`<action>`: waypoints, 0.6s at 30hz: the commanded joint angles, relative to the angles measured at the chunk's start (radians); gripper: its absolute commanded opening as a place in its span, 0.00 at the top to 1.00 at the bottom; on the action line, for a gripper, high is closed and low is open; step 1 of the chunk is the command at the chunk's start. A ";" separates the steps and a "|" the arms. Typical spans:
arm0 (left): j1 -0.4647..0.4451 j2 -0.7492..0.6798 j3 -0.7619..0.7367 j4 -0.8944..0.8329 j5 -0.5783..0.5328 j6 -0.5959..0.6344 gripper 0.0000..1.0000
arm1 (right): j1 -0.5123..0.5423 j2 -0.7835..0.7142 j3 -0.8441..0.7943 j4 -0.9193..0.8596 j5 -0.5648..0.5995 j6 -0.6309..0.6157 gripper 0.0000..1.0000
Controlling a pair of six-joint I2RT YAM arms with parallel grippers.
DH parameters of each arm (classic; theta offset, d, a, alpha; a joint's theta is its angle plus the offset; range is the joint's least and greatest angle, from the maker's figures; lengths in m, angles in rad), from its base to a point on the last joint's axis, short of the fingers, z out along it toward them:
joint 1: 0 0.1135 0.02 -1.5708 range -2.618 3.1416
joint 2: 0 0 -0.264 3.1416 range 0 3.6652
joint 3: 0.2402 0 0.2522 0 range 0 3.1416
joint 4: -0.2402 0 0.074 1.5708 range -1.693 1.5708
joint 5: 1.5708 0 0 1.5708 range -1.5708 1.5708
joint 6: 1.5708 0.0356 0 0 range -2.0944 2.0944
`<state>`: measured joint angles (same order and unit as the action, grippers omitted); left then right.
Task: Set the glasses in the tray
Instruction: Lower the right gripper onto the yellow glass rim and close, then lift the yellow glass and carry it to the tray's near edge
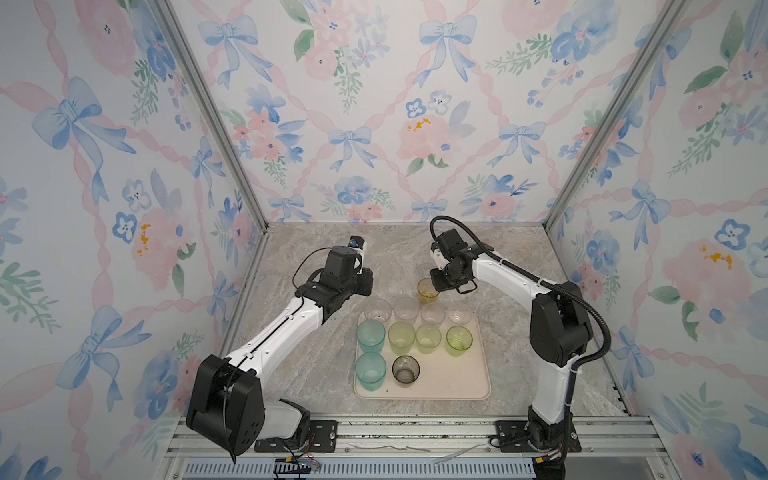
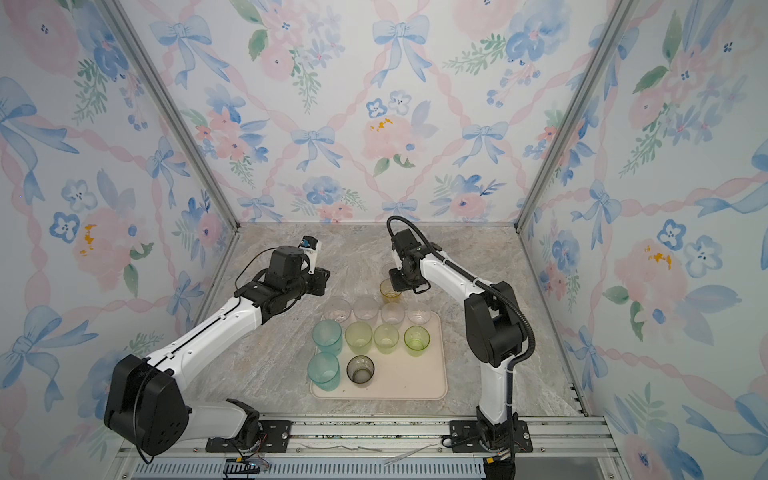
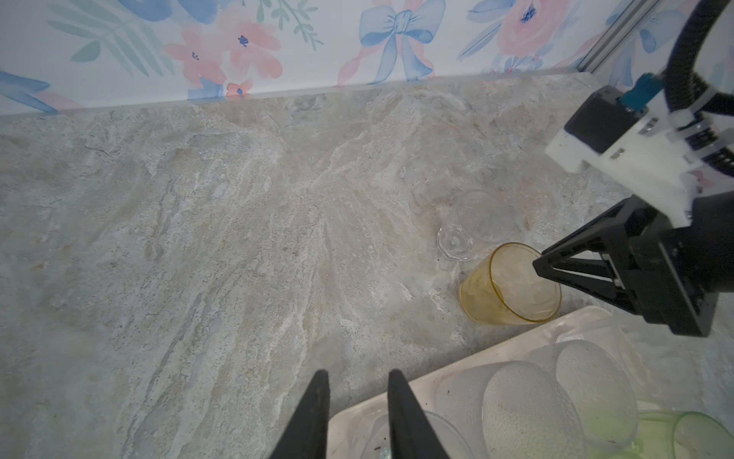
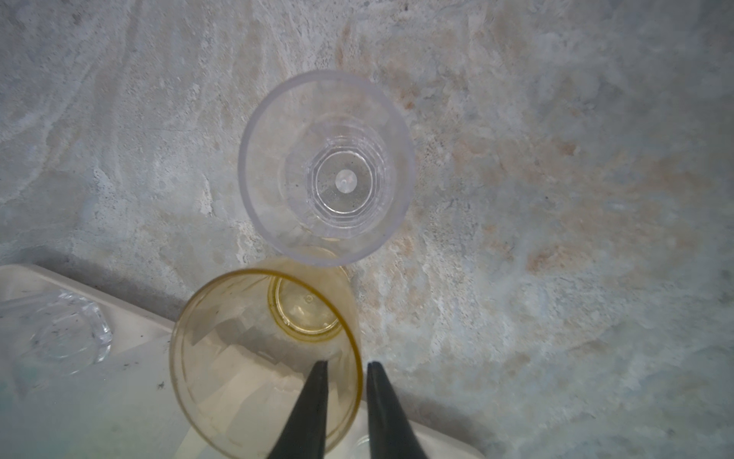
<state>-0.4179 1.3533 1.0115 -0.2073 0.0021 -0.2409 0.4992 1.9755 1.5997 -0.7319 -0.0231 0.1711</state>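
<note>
The amber glass (image 1: 426, 293) (image 4: 246, 357) stands on the stone top just beyond the far edge of the cream tray (image 1: 453, 374) (image 2: 411, 374). My right gripper (image 4: 345, 365) (image 1: 435, 286) is closing on its wall, one finger inside the rim and one outside. A clear glass (image 4: 325, 167) (image 3: 464, 226) stands right behind it. In the tray are two teal glasses (image 1: 371, 334), three yellow-green ones (image 1: 428, 337), a smoky grey one (image 1: 406, 369) and a far row of frosted clear ones (image 1: 406, 307). My left gripper (image 3: 357, 373) (image 1: 365, 286) hangs open and holds nothing, over the tray's far left corner.
The floral back wall (image 1: 374, 124) and side walls close in the stone top (image 1: 374, 257). An aluminium rail (image 1: 415, 432) with both arm bases runs along the near edge. The near right part of the tray holds no glasses.
</note>
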 commanded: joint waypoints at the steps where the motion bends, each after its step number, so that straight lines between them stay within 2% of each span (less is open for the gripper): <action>1: 0.008 -0.001 -0.016 0.011 0.018 -0.007 0.72 | -0.002 0.031 0.034 -0.020 -0.009 -0.007 0.78; 13: 0.015 -0.016 -0.022 0.009 0.024 -0.001 0.72 | -0.002 0.023 0.031 -0.028 0.037 -0.008 0.98; 18: 0.017 -0.016 -0.023 0.009 0.032 0.000 0.71 | -0.012 -0.053 -0.013 -0.009 0.068 -0.004 0.99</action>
<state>-0.4084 1.3529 1.0012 -0.2066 0.0170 -0.2405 0.4973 1.9938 1.6043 -0.7357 0.0116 0.1642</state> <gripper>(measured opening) 0.284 0.057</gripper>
